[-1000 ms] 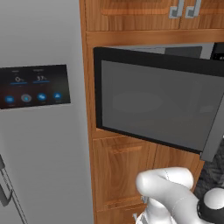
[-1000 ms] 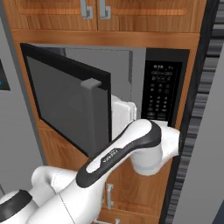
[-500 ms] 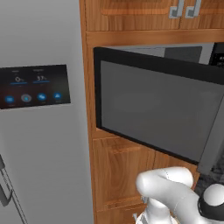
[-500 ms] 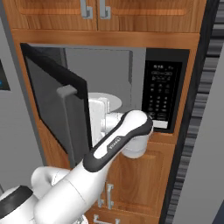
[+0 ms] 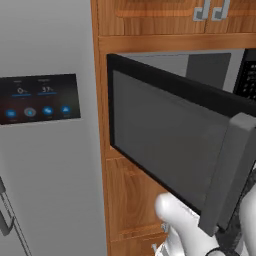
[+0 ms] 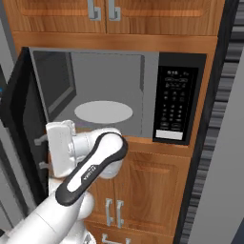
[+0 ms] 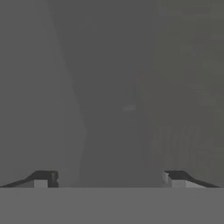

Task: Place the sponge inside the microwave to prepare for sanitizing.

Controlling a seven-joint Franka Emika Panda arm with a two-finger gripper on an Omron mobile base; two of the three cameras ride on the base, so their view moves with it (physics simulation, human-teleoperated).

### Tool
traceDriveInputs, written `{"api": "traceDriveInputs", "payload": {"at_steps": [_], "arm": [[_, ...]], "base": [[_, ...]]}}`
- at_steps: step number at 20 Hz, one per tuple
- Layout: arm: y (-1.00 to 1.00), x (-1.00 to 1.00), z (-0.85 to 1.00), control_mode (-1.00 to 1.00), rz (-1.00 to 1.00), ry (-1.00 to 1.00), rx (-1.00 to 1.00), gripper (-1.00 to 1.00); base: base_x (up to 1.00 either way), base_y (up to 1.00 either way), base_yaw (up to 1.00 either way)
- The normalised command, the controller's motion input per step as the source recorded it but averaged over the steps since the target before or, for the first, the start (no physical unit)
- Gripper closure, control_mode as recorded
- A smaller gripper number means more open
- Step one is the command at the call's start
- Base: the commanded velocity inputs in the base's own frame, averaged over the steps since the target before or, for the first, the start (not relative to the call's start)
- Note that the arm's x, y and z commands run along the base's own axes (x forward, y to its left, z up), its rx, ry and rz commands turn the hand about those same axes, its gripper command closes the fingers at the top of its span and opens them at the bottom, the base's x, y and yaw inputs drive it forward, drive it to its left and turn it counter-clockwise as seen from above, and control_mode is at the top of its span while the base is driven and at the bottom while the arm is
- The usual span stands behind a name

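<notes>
The door (image 5: 165,140) has swung much wider than it was a second ago. Our arm (image 6: 90,169) has gone along with it, from the keypad side over to the left side. Back then the door hid most of the inside. Now we can look right in.

Our claw (image 7: 108,178) is let go, with its two tips far apart and nothing between them. In the hand view there is just a blurry grey face in front of it. We think that is the inside of the door, but it is too fuzzy to be sure.

Moving out from the claw, the arm bends low in front of the microwave (image 6: 109,71), just under its open mouth. Inside are grey walls and the white round plate (image 6: 103,111), with nothing lying on it. The black keypad (image 6: 175,102) sits to the right of the opening. In the left base view the door sticks out toward us, with its grey bar handle (image 5: 227,170) at the near edge. Further left is the small dark touchscreen (image 5: 39,98) with blue icons. We leave that alone.

What does it mean for our job? We think the opening part is about done. The way to the plate is free. But the claw holds nothing, so the sponge still has to be fetched and set inside. We cannot tell where the sponge lies.
</notes>
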Motion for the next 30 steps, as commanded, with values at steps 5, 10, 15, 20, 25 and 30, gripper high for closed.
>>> {"api": "traceDriveInputs", "payload": {"at_steps": [5, 10, 15, 20, 25, 30], "arm": [[1.0, -0.84, -0.61, -1.0, -0.13, -0.24, 0.05, -1.0], [1.0, -0.63, -0.59, -1.0, -0.15, -0.23, 0.01, -1.0], [1.0, -0.34, -0.41, -1.0, -0.19, -0.26, 0.0, -1.0], [0.72, -0.25, -0.58, -1.0, -0.3, -0.26, 0.01, -1.0], [0.06, -0.36, -0.55, -1.0, -0.43, -0.23, 0.03, -1.0], [-0.59, -0.05, -0.27, -1.0, -0.43, -0.03, 0.02, -1.0]], "base": [[0.0, 0.0, 0.0], [0.0, 0.0, 0.0], [0.0, 0.0, 0.0], [0.0, 0.0, 0.0], [0.0, 0.0, 0.0], [0.0, 0.0, 0.0]]}}
